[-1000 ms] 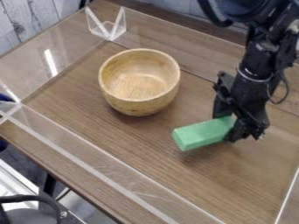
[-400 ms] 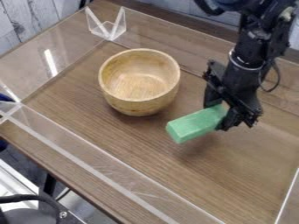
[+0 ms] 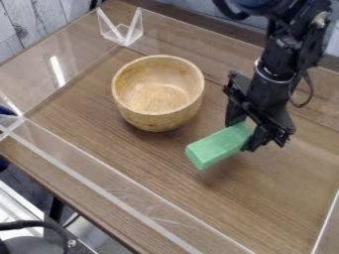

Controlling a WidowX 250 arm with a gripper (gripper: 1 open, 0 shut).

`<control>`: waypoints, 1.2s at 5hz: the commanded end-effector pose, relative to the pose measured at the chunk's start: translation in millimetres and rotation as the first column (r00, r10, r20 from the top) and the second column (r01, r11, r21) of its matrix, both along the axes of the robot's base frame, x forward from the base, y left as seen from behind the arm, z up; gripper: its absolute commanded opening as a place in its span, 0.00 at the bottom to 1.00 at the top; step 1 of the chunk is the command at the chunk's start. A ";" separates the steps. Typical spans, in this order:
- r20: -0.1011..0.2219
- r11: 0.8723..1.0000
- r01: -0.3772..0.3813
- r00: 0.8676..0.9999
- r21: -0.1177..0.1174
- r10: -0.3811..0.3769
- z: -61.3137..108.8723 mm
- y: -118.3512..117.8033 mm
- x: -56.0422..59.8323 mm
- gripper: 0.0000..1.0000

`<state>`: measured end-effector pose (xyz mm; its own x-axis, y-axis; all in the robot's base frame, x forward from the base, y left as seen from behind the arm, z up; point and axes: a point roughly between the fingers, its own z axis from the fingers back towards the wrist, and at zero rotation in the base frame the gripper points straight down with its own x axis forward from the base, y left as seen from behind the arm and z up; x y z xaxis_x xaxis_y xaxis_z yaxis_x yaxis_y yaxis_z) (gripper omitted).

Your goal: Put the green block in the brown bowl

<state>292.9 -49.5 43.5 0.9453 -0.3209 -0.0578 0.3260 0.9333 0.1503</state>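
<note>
The green block [image 3: 212,150] is a bright green bar to the right of the bowl, its left end pointing toward the table's front. My gripper [image 3: 261,134] points straight down and is shut on the block's right end, so that end is hidden behind the black fingers. The block looks slightly raised off the wood, with a shadow under it. The brown bowl [image 3: 159,117] is round, light wood and empty. It stands left of the gripper, a short gap away from the block.
Low clear acrylic walls [image 3: 93,164] run along the front and left edges of the wooden tabletop [image 3: 79,129]. A small clear acrylic stand [image 3: 119,27] sits at the back left. Cables lie below the table's front-left corner.
The gripper has shifted left toward the bowl with the green block in it and rolled a little. The block's free end has swung further toward the front left.
</note>
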 end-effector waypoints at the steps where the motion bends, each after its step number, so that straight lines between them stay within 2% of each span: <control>1: 0.088 0.999 -0.023 0.996 -0.030 0.026 25.6 7.0 6.5 0.00; 2: 0.099 0.997 -0.066 0.993 -0.035 0.069 32.5 23.7 4.4 0.00; 3: 0.099 0.991 -0.125 0.987 -0.038 0.128 43.9 54.3 5.4 0.00; 5: 0.100 0.973 -0.225 0.968 -0.055 0.229 62.8 129.2 6.6 0.00; 6: 0.100 0.974 -0.215 0.970 -0.069 0.221 74.8 149.6 12.3 0.00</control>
